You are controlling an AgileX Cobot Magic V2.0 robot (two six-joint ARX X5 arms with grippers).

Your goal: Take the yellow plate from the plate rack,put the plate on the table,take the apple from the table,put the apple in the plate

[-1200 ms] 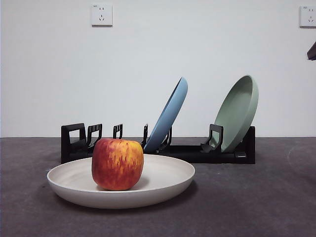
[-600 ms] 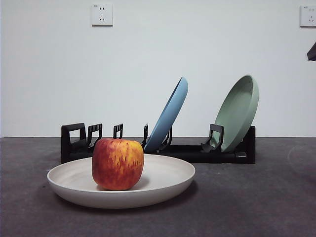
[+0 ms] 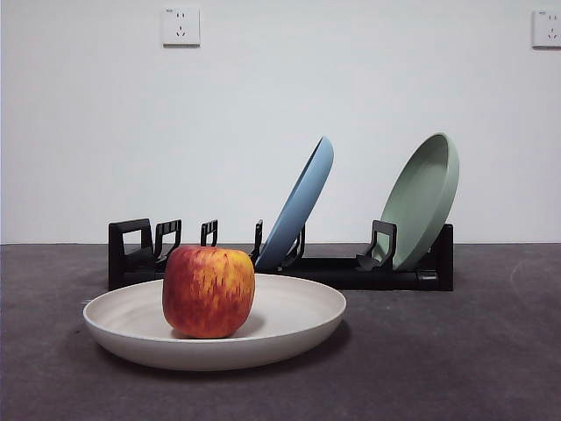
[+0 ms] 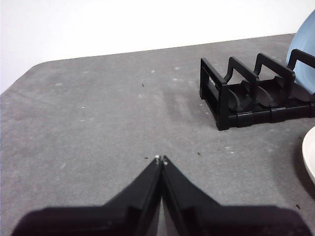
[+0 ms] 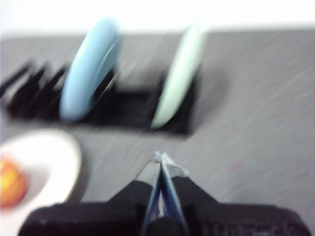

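The cream-coloured yellow plate (image 3: 289,320) lies flat on the dark grey table (image 3: 456,351) in front of the black plate rack (image 3: 333,267). The red apple (image 3: 209,291) with yellow streaks sits in the plate, left of its middle. Neither gripper shows in the front view. My left gripper (image 4: 161,159) is shut and empty above bare table, beside the rack's boxy end (image 4: 231,98); the plate's edge (image 4: 310,155) shows at the side. My right gripper (image 5: 161,156) is shut and empty; its blurred view shows the rack (image 5: 123,108), the plate (image 5: 49,157) and the apple (image 5: 11,183).
A blue plate (image 3: 302,203) and a sage-green plate (image 3: 425,197) lean upright in the rack; both show in the right wrist view, blue (image 5: 88,69) and green (image 5: 179,73). A white wall with two sockets (image 3: 181,26) stands behind the table.
The black tip of an arm at the front view's upper right edge has gone out of view. The plate, apple and rack have not moved.
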